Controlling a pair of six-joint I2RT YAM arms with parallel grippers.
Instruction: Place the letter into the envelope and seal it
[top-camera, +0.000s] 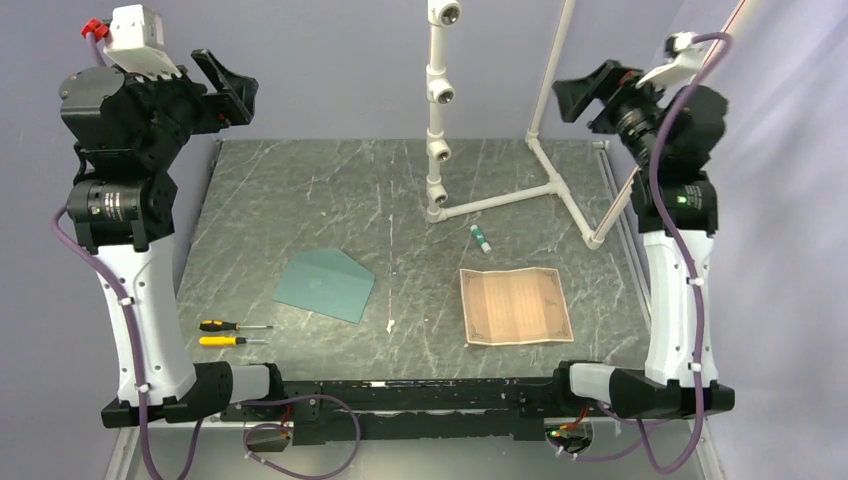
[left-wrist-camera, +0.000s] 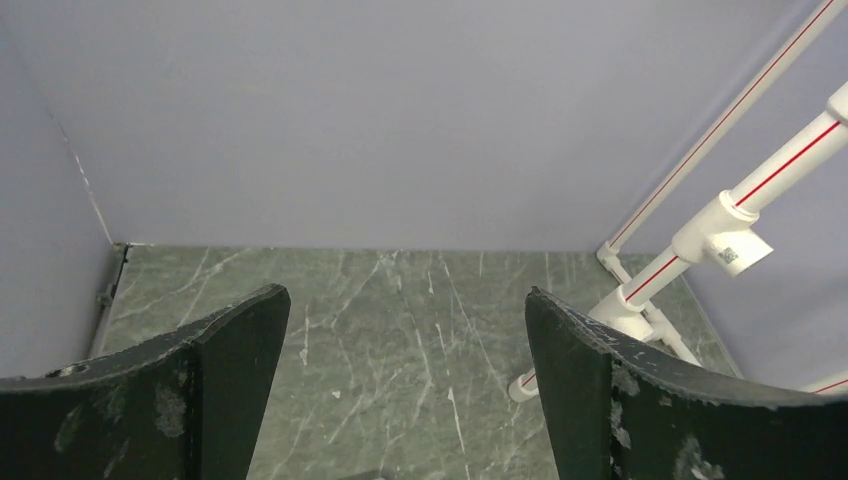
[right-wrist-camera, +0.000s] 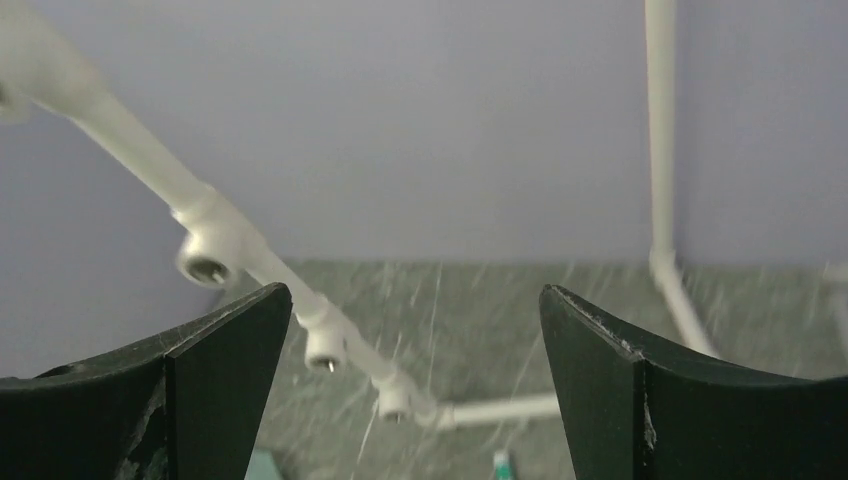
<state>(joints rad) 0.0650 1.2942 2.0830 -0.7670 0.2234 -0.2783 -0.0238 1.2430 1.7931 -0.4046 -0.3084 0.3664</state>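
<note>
- Top external view: the teal envelope (top-camera: 325, 285) lies flat on the dark marbled desk (top-camera: 300, 190), left of centre, with its pointed side turned to the far side.
- The letter (top-camera: 515, 306) lies flat right of centre, well apart from the envelope. Its tan face is up, showing the dark ornamental border. The fine lines on it are too small to read.
- The left end effector (top-camera: 225, 85) is raised high over the far left corner of the desk. Its jaws stand wide and hold nothing, and the left wrist view shows only bare desk between the fingers.
- The right end effector (top-camera: 580, 97) is raised high at the far right. It is also spread wide and empty.
- Two screwdrivers (top-camera: 235, 333) with yellow-and-black handles lie side by side at the near left, near the envelope.
- A small glue stick (top-camera: 481, 237) with a green band lies far of the letter. Any label on it cannot be read.
- A white pipe frame (top-camera: 437, 120) stands at the far middle of the desk.
- In the left wrist view, one of its fittings carries a small white tag (left-wrist-camera: 735, 252) printed with a square code, and thin red lines run along the pipes.
</note>
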